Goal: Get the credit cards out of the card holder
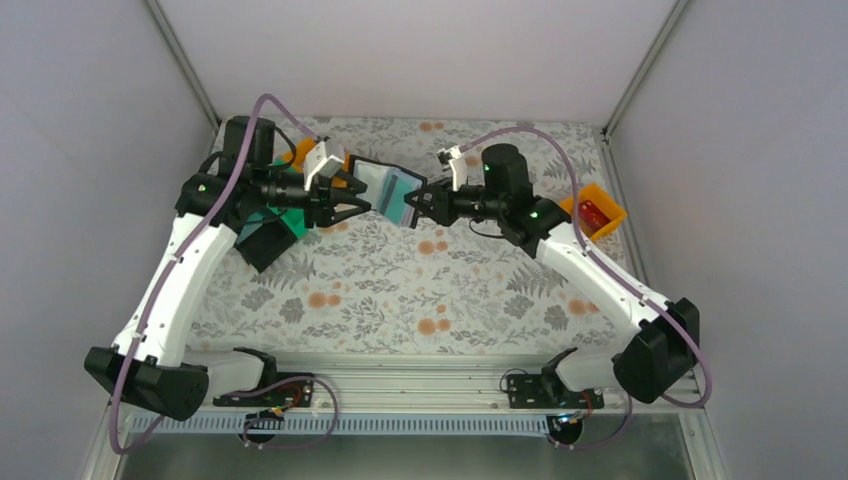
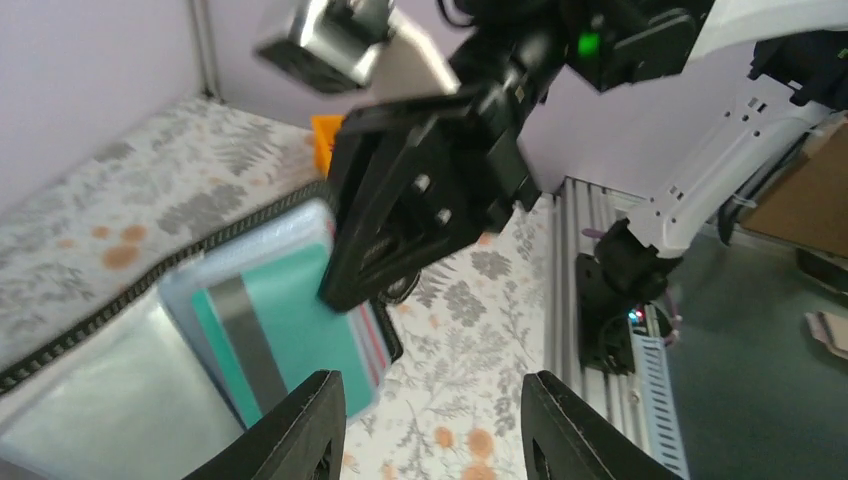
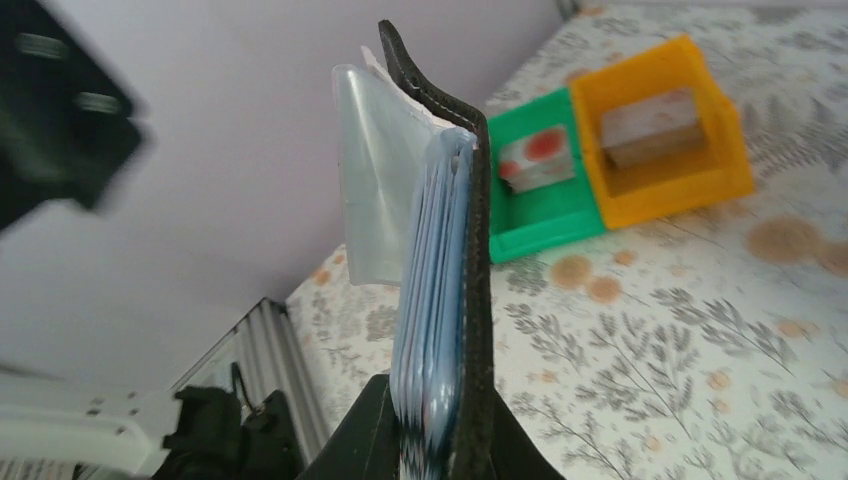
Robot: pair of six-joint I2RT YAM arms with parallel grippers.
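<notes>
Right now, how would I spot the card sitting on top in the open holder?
Above the far middle of the floral table cover, the right gripper pinches an open black folding card holder. Its topmost card is thin teal plastic, the only one showing a dark grey stripe.

card holder [image 2: 90,390] is cut off by the left wrist view's lower edge.

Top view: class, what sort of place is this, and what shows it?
Probably a robot test cell in a lab: a left arm and right arm bolted to a rail, plain grey walls on three sides, and a floral cloth with an orange tray.
</notes>
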